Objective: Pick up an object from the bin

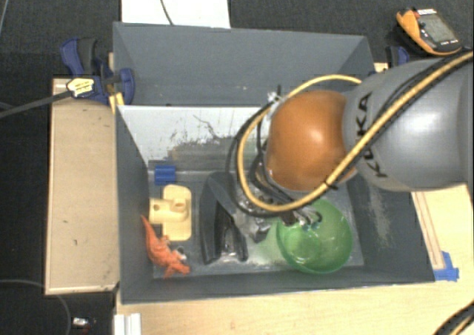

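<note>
My gripper reaches down into the front middle of the bin, mostly hidden under the arm's wrist. It sits between a long black object on its left and a green see-through bowl on its right. The black object lies lengthwise on the floor, its right side touching or very close to the gripper. The bowl's left rim runs under the wrist. I cannot make out anything held.
Along the bin's left wall lie a cream plastic piece, an orange toy lizard in front of it and a small blue block behind it. The arm's orange cover and cables hang over the bin's centre right.
</note>
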